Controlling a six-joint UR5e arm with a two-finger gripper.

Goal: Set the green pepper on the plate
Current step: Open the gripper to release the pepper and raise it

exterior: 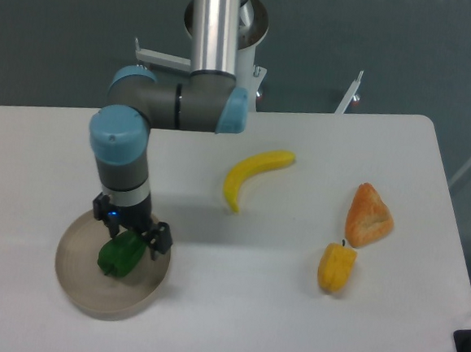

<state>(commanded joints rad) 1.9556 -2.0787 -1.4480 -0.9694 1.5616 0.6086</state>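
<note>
A single fixed camera looks down steeply from above the counter's (233,306) near edge, facing its far edge and the dark wall behind. It stands back enough to take in nearly the whole top, the right corners included.
</note>
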